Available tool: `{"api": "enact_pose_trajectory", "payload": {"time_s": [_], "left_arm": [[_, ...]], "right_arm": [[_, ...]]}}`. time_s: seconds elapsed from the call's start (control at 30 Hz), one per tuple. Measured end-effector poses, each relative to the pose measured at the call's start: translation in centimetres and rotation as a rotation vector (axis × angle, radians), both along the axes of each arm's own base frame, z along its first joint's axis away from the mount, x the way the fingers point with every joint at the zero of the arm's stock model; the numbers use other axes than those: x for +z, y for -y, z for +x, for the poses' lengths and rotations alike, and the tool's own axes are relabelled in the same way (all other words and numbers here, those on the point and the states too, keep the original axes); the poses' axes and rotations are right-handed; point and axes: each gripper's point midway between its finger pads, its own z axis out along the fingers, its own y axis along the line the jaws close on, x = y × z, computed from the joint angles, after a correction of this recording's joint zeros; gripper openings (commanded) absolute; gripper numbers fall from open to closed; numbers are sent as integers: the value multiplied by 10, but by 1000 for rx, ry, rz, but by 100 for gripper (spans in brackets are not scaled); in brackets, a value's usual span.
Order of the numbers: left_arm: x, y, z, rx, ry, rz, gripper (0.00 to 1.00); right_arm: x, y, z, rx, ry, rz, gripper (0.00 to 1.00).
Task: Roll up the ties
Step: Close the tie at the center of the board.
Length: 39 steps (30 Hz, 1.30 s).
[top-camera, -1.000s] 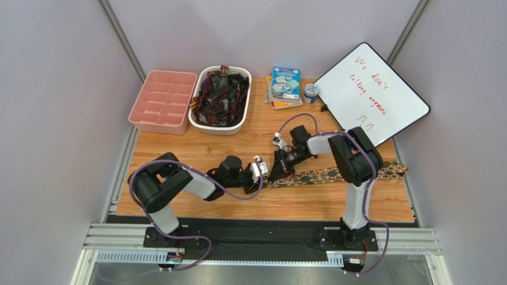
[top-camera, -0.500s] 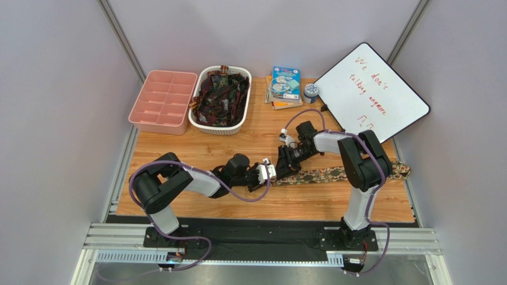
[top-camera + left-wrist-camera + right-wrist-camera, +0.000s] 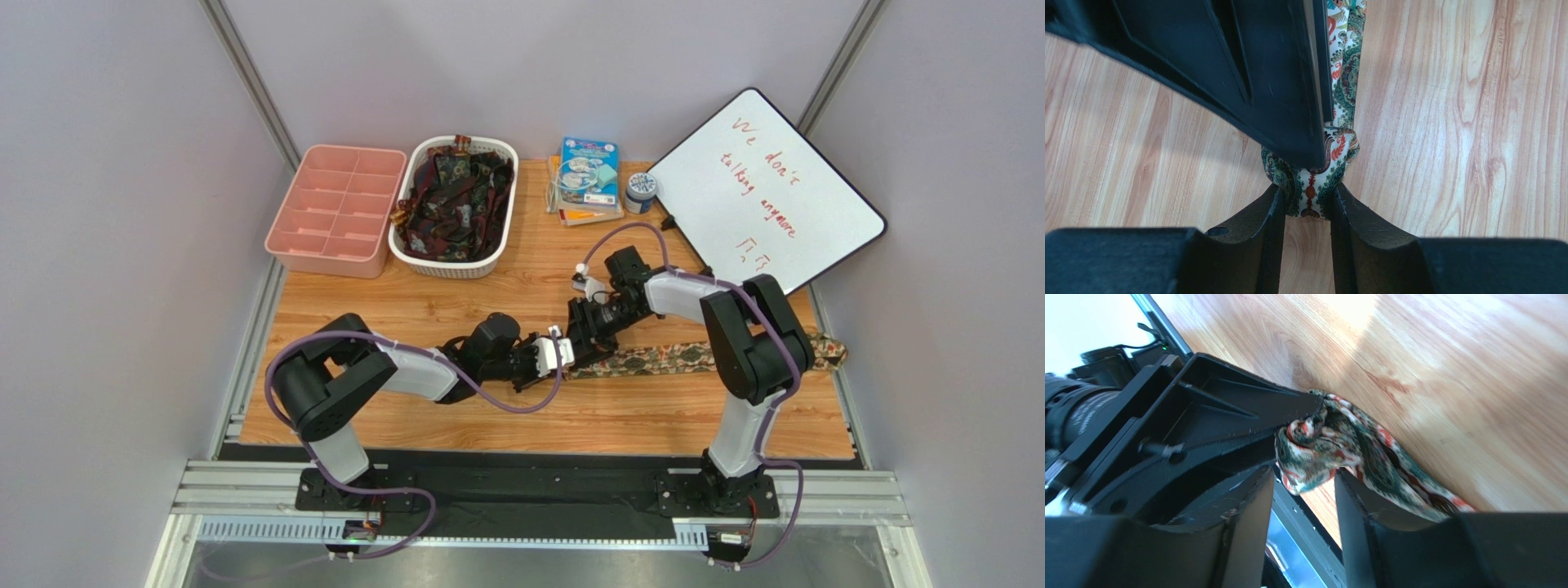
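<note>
Left gripper is low over the surface and closed down tight, its two black fingers squeezing the rolled end of the long narrow fabric necktie, printed in green, tan and red. The small roll sits right between the fingertips, touching both. Right gripper comes in from the opposite side, nose to nose with the left one, its tip resting on that same bunched end. Its fingers stand a narrow gap apart with the fabric at their tips, but whether they actually pinch it I cannot tell. From the roll the necktie runs flat across the light wooden surface to the right, passing behind the right arm and reaching the right edge. Well apart, at the back, a white perforated plastic basket is piled with dark red and black ties. Just beside it on the left is a pink plastic compartment tray. Further right lie a small stack of colourful books and a tilted white board with red handwriting
</note>
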Motion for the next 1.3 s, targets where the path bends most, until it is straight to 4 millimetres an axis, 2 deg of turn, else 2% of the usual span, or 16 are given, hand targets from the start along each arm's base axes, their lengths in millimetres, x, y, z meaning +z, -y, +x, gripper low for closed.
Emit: {"api": "enact_pose_trajectory", "payload": {"time_s": [0.07,0.1,0.2,0.3,0.43,0.57,0.7,0.83,0.9,1.0,1.1,1.13,1.23,1.3], "left_arm": [[0,0,1,2,1,7,24],[0,0,1,3,1,9,25],[0,0,2,8,-4,15,28],[0,-2,1,13,-3,17,34],[1,-10,1,26,-16,8,56],[0,-20,2,36,-69,-15,67],[0,-26,6,54,-111,-39,68],[5,-20,6,44,-117,-77,70],[-1,-16,6,40,-132,-87,70],[-2,-10,7,26,-140,-109,68],[-2,2,11,4,-127,-133,48],[-3,5,11,-2,-126,-135,37],[-3,9,7,-28,-122,-128,25],[-2,9,6,-31,-122,-105,24]], "right_arm": [[-3,-4,-1,11,1,-10,24],[-6,-5,-1,16,-2,-17,14],[-15,-7,0,24,-15,-36,3],[-16,-6,2,31,-14,-36,0],[-19,-8,8,54,17,-36,0],[-24,-3,14,56,36,-42,0],[-26,-3,15,65,32,-28,0],[-27,-5,14,68,-10,1,0],[-28,-5,13,66,-34,18,0],[-28,-6,12,65,-63,46,0],[-28,-9,10,69,-91,76,1],[-27,-9,10,70,-96,83,1],[-27,-10,10,69,-96,89,8],[-26,-9,10,66,-95,90,15]]}}
